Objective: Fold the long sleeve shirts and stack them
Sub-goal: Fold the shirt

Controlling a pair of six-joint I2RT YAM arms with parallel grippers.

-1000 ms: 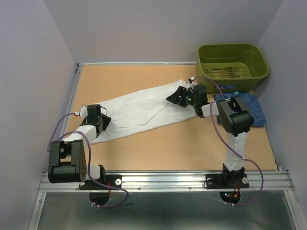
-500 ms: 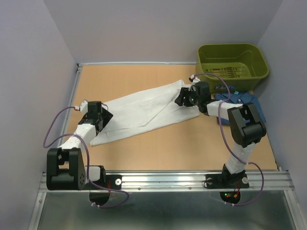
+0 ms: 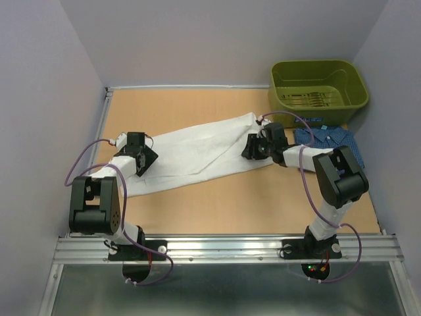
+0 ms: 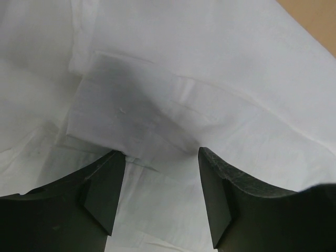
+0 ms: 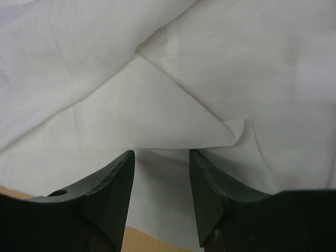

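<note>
Dark blue checked cloth shirt [image 3: 335, 139]: near part hidden behind right arm [image 3: 339, 176]. Plain white cloth shirt [image 4: 210, 79]: cut by edges in both wrist views. Thin items [image 3: 309, 99] in olive-green plastic bin [image 3: 342, 115]: too small to tell.

One white shirt [image 3: 197, 148], one blue shirt [image 3: 332, 138], one green bin [image 3: 345, 114]

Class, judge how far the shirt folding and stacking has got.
Done: white shirt folded into a long strip. In hand: left gripper and right gripper hover at its ends, jaws apart. Remaining: folding it shorter, then stacking with the blue shirt lying beside the bin.
</note>
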